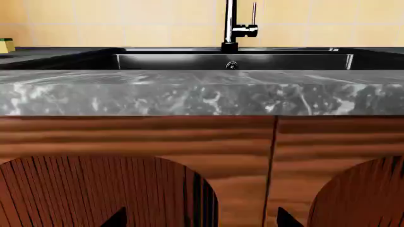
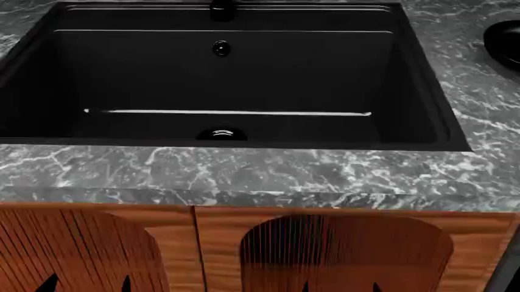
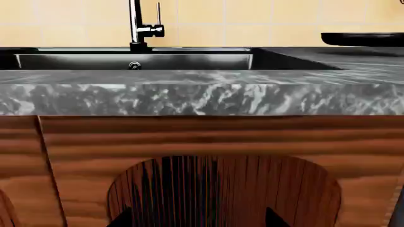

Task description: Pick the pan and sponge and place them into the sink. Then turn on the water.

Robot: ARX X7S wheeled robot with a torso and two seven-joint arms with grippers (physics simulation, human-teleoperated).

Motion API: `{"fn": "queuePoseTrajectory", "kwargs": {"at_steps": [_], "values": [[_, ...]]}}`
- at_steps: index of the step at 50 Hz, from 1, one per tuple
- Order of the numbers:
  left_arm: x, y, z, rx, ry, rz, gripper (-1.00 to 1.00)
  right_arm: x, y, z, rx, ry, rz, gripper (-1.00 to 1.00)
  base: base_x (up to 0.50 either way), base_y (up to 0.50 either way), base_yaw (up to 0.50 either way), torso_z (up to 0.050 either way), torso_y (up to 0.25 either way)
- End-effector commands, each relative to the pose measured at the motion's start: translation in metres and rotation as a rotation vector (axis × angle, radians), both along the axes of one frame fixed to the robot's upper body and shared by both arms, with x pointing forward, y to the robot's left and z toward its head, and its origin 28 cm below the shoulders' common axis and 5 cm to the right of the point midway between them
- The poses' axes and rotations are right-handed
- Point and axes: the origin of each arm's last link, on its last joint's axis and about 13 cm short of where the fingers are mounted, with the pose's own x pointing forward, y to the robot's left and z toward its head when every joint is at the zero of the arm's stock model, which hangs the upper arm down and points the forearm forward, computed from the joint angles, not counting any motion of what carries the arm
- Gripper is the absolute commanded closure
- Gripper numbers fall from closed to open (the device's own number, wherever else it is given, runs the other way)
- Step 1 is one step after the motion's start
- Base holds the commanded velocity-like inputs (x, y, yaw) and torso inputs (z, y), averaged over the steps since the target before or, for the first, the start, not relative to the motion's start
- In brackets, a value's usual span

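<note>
The matte black sink (image 2: 422,91) is set in the grey marble counter, and nothing lies in it. Its drain (image 2: 221,134) and overflow fitting (image 2: 221,48) show. The black pan (image 2: 503,42) sits on the counter right of the sink; it also shows in the right wrist view (image 3: 363,39). The sponge (image 1: 6,45) sits on the counter left of the sink. The faucet (image 1: 230,23) stands behind the basin and no water runs. My left gripper (image 1: 198,222) and right gripper (image 3: 198,222) are open and empty, low in front of the cabinet doors.
The marble counter edge (image 2: 243,173) overhangs wooden cabinet doors (image 2: 341,249) with ribbed arched panels. A tan tiled wall (image 1: 126,23) stands behind the faucet. Only the gripper fingertips show at the bottom of the head view.
</note>
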Motion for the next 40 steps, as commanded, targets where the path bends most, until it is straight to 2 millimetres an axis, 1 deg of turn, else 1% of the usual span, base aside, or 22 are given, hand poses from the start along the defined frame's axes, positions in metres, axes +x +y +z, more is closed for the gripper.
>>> {"fn": "queuePoseTrajectory", "kwargs": {"at_steps": [1, 20, 40], "values": [[0.0, 0.0, 0.0, -0.002, 0.0, 0.0, -1.0, 0.0001, 0.0002, -0.0001, 0.005, 0.003, 0.001, -1.0, 0.0, 0.0, 0.0, 0.0, 0.0], [0.0, 0.0001, 0.0, 0.003, 0.004, -0.011, -1.0, -0.0001, -0.0003, 0.0015, 0.015, -0.011, -0.003, -1.0, 0.0, 0.0, 0.0, 0.0, 0.0], [-0.0001, 0.0001, 0.0001, 0.004, 0.011, -0.011, -1.0, -0.0004, -0.0004, -0.0009, 0.002, 0.017, -0.008, -1.0, 0.0, -0.38, 0.0, 0.0, 0.0]]}}
